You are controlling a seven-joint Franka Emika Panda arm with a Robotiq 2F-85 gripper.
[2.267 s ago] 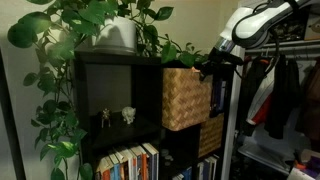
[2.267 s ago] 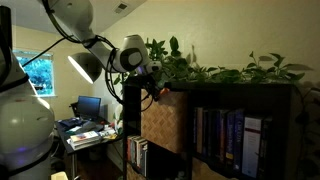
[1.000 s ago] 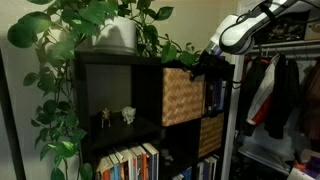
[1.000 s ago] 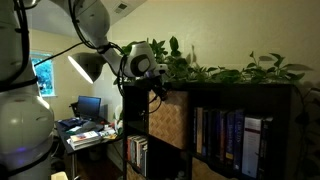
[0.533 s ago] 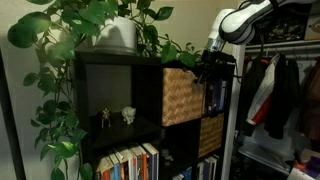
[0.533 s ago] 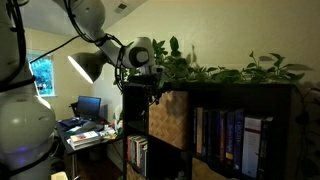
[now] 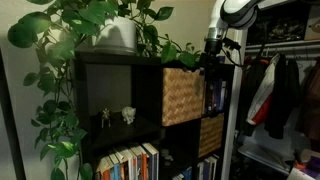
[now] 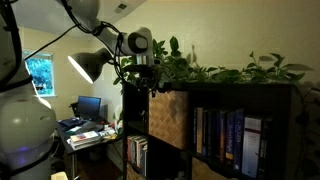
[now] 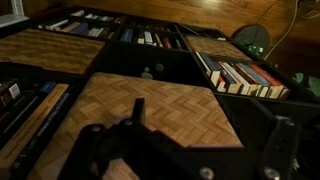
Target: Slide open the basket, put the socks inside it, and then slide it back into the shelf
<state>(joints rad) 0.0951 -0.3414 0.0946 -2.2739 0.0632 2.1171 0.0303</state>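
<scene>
The light tan woven basket (image 7: pixel 182 95) (image 8: pixel 168 118) sits pushed into an upper cubby of the black-brown shelf (image 7: pixel 120 90) (image 8: pixel 240 100), its front about flush with the frame. My gripper (image 7: pixel 212 52) (image 8: pixel 143 80) hangs just above and in front of the basket's top edge, apart from it. In the wrist view the basket's herringbone face (image 9: pixel 165 110) fills the middle. The gripper (image 9: pixel 205 128) stands open there, its dark fingers (image 9: pixel 135 110) spread wide with nothing between them. The socks are out of view.
A leafy potted plant (image 7: pixel 118 32) trails over the shelf top. A darker basket (image 7: pixel 210 135) sits one cubby lower, books (image 7: pixel 130 162) fill other cubbies, and small figurines (image 7: pixel 116 116) stand in one. Clothes on a rack (image 7: pixel 280 95) hang close by. A lamp (image 8: pixel 85 65) and desk (image 8: pixel 85 125) stand beyond.
The basket was slid fully into its cubby. Since then the gripper has let go of its rim, opened wide and risen up away from it.
</scene>
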